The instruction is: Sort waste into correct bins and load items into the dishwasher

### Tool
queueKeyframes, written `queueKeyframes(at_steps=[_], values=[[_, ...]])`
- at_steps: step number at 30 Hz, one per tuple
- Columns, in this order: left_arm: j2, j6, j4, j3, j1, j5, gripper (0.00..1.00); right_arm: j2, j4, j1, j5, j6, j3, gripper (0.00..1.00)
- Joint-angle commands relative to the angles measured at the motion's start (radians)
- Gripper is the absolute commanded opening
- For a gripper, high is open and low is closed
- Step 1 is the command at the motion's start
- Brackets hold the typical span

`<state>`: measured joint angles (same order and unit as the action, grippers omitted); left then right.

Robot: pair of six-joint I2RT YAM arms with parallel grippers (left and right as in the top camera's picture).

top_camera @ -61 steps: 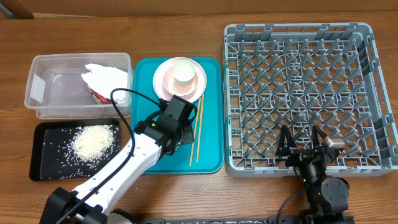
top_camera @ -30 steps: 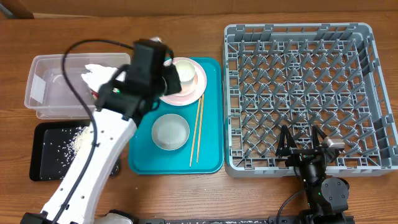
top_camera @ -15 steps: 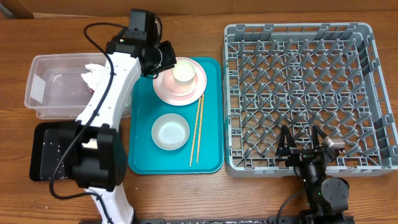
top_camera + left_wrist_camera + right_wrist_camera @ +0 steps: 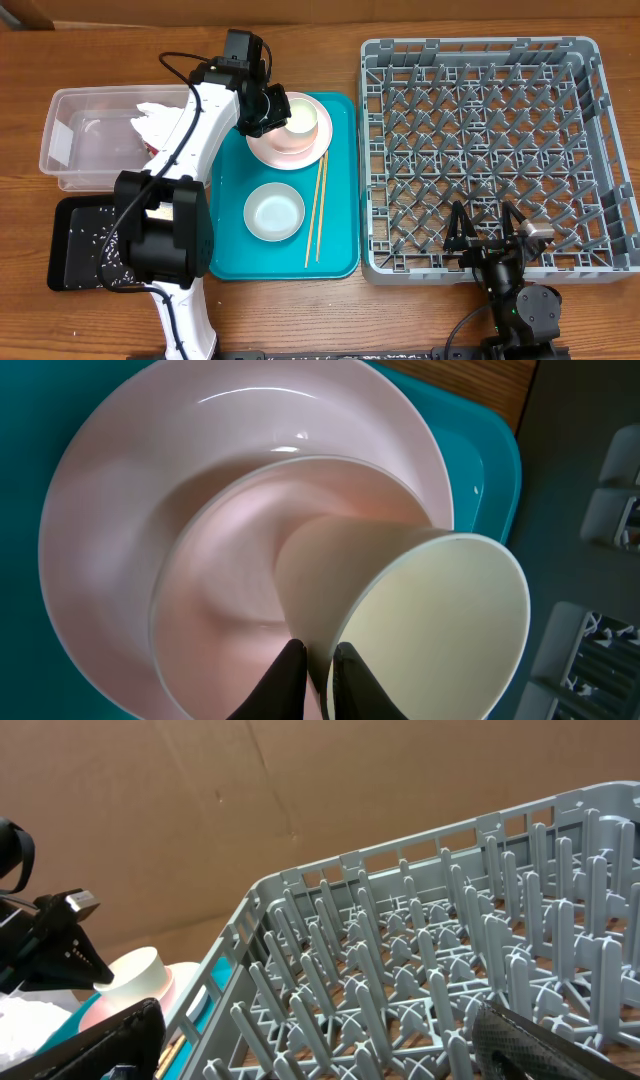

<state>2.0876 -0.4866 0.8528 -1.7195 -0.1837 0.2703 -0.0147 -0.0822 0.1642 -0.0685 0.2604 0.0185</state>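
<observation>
My left gripper [image 4: 272,110] is shut on the near wall of the white cup [image 4: 301,117], one finger inside and one outside [image 4: 318,660]. The cup [image 4: 430,620] leans tilted over the pale pink plate [image 4: 290,148] [image 4: 130,510] on the teal tray. A whitish bowl [image 4: 274,213] and the wooden chopsticks [image 4: 318,210] lie lower on that tray. The grey dish rack [image 4: 490,150] [image 4: 450,920] stands at the right. My right gripper [image 4: 487,228] [image 4: 320,1055] is open and empty at the rack's front edge.
The clear tub [image 4: 80,140] at the left holds the white napkin [image 4: 160,125]. The black tray [image 4: 70,250] below it holds scattered rice grains [image 4: 95,235]. My left arm lies across both. The teal tray [image 4: 340,260] sits between the bins and the rack.
My left arm has swung up from the bowl on the teal tray to the plate. Its gripper has come in from the cup's left and closed on the cup's wall. The right arm is still.
</observation>
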Motion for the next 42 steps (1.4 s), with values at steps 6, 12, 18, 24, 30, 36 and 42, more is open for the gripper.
queueKeyframes(at_steps=[6,12,18,24,30,36,42], values=[[0.017,0.019,0.04,-0.01,-0.015,-0.07,0.06,0.008,0.005,0.002,-0.011,-0.006,-0.01,1.0],[0.017,0.019,0.041,-0.01,-0.015,-0.067,0.08,0.008,0.005,0.002,-0.011,-0.006,-0.01,1.0],[0.016,0.019,0.044,-0.011,-0.012,-0.067,0.04,0.008,0.005,0.002,-0.011,-0.006,-0.01,1.0],[-0.003,0.019,0.049,-0.025,0.029,0.02,0.04,0.008,0.005,0.002,-0.011,-0.006,-0.01,1.0],[-0.035,0.039,0.06,-0.033,0.084,0.25,0.04,0.008,0.005,0.002,-0.011,-0.006,-0.01,1.0],[-0.051,0.045,0.055,-0.034,0.169,0.67,0.04,0.008,0.005,0.002,-0.013,-0.006,-0.01,1.0],[-0.051,0.095,0.051,-0.034,0.204,1.033,0.04,0.008,0.054,0.002,0.135,0.012,-0.01,1.0]])
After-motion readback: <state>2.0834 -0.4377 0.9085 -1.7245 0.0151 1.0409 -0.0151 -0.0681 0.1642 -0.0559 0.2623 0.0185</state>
